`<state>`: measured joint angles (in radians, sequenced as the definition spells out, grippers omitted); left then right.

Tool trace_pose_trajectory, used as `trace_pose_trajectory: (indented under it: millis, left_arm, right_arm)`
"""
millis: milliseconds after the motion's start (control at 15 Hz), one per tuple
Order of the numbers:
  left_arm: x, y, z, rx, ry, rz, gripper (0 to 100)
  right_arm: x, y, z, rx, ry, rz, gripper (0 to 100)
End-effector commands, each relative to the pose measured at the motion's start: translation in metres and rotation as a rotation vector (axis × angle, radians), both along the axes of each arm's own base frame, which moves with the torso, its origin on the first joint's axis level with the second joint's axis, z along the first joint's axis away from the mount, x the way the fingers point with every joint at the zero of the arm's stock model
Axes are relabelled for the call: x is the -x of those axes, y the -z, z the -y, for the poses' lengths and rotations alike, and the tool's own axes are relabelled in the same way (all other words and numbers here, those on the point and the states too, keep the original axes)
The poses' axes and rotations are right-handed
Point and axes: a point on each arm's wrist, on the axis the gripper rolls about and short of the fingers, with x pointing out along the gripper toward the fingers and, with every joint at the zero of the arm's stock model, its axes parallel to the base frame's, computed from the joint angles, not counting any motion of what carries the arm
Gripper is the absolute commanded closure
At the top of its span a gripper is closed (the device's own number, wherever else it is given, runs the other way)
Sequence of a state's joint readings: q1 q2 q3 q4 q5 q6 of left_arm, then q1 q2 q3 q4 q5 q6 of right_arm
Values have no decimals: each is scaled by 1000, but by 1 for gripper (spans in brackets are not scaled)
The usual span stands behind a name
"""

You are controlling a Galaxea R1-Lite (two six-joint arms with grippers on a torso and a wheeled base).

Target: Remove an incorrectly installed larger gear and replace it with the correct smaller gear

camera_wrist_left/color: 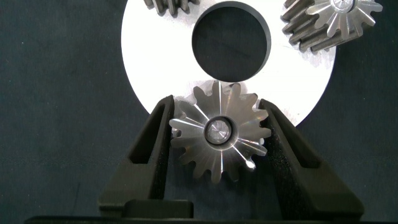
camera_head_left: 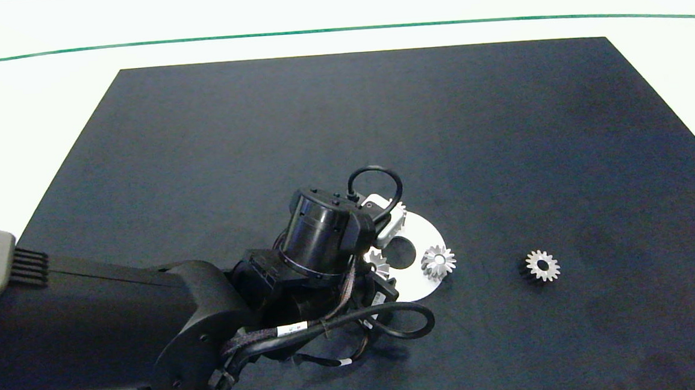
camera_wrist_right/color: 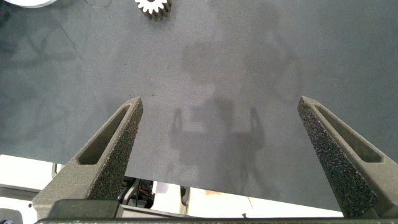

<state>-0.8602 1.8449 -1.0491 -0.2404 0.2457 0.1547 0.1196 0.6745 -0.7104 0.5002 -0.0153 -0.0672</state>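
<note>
The larger gear [camera_wrist_left/color: 217, 132], silver with long pointed flaring teeth, sits between my left gripper's [camera_wrist_left/color: 216, 102] two fingers at the rim of a white disc [camera_wrist_left/color: 149, 56]. Both fingers touch its teeth, so the gripper is shut on it. In the head view only part of this larger gear [camera_head_left: 378, 264] shows beside the left wrist [camera_head_left: 319, 233], which hides the fingers. The smaller gear [camera_head_left: 542, 265], with short blunt teeth and a wide bore, lies flat on the dark mat to the right of the disc. It also shows as the smaller gear [camera_wrist_right/color: 153, 6] far ahead of my open right gripper [camera_wrist_right/color: 219, 102].
The white disc [camera_head_left: 428, 238] has a round centre hole [camera_wrist_left/color: 231, 40]. A second flared gear [camera_head_left: 438, 262] stands at its right rim, and another gear [camera_wrist_left/color: 171, 6] shows partly at its far rim. The dark mat [camera_head_left: 343, 129] covers most of the white table.
</note>
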Motion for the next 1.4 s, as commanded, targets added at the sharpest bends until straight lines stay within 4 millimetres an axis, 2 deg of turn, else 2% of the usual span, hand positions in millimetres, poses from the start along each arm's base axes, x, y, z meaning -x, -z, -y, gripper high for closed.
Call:
trace_pose_trajectory:
  millis: [67, 200, 1133, 1400]
  left_arm:
    - [0, 1, 0, -5, -1, -3, 68]
    - [1, 3, -1, -3, -5, -12, 72]
    - [14, -17, -9, -4, -17, 10, 72]
    - [18, -14, -9, -26, -10, -11, 72]
  right_arm:
    - [1, 0, 0, 1, -1, 3, 0]
    - [2, 0, 0, 1, 1, 7, 0]
    - [4, -1, 1, 1, 2, 17, 0]
    - [5, -1, 1, 1, 3, 21, 0]
